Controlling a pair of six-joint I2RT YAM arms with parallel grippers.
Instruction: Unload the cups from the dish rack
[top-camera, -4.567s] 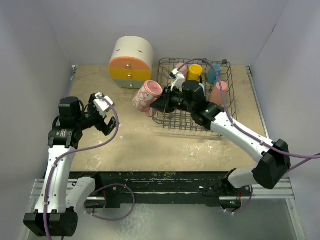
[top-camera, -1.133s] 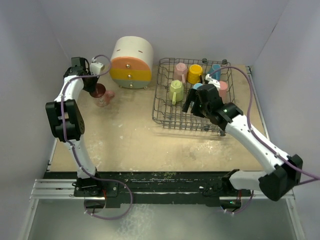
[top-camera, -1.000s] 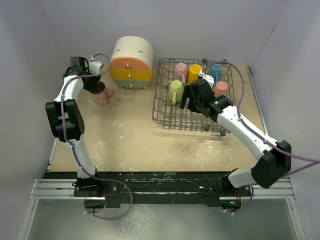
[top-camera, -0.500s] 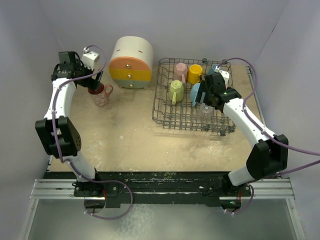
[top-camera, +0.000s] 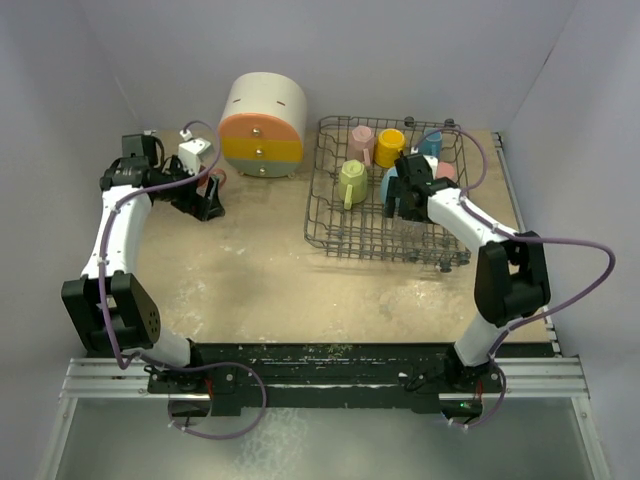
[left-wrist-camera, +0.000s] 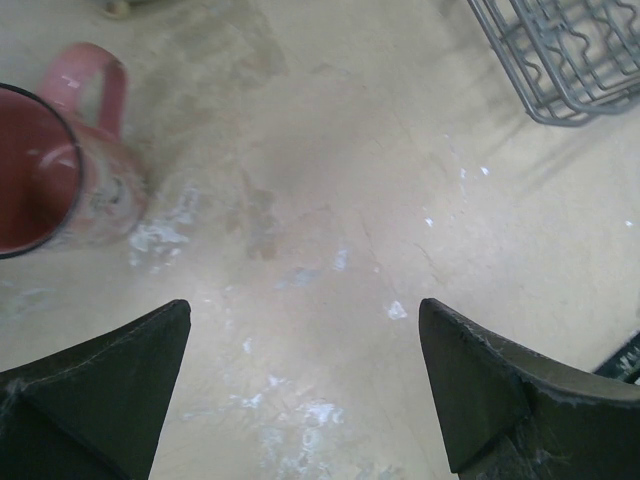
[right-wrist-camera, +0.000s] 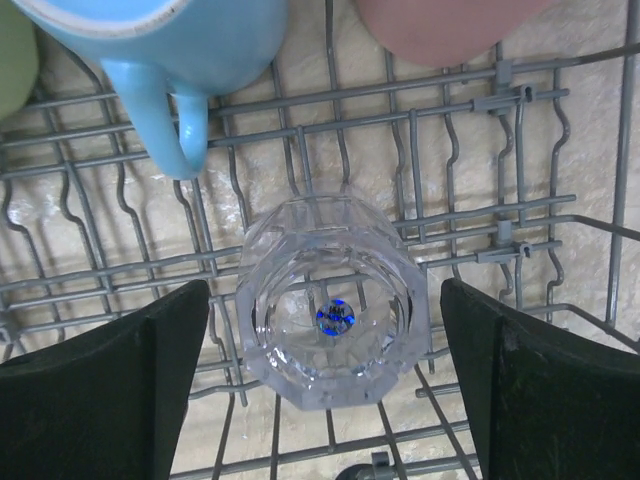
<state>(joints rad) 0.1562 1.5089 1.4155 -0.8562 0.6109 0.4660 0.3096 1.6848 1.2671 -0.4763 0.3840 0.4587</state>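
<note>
Mo: Left arm's backed off since half a second ago. The left gripper (left-wrist-camera: 303, 330) was open above the pink mug (left-wrist-camera: 60, 190); now it's spread wide and clear of it. The mug stands upright on the bench (left-wrist-camera: 330, 200) near the cabinet (top-camera: 262, 125), handle on the far side from the fingers.
Jin: And right?
Mo: It swung across the rack (top-camera: 330, 215). The right gripper (right-wrist-camera: 325, 288) now hangs over the glass (right-wrist-camera: 330, 330), jaws fully apart, one finger either side, not touching. Nothing held.
Jin: Where's the glass sitting?
Mo: Right of centre in the rack's near half, between tines, seen end-on from the wrist. Can't tell if it's mouth up or down. Blue mug (right-wrist-camera: 190, 40) is just beside it with its handle pointing toward the glass; salmon cup (right-wrist-camera: 440, 25) next to that.
Jin: Handling?
Mo: My guess is light, rigid, slick and breakable. The wall is faceted, so there are flats to pinch on. Take it across the body at mid-height, pads on opposite facets. Not the rim.
Jin: Risks?
Mo: Fingers fouling the wires going down, or clipping the blue handle. Too soft a squeeze and it slides out. A crooked lift catches a tine.
Jin: Progress?
Mo: One out that I can see. Green (top-camera: 352, 180), yellow (top-camera: 389, 147) and pink (top-camera: 361, 138) cups plus the rest sit in the rack.
</note>
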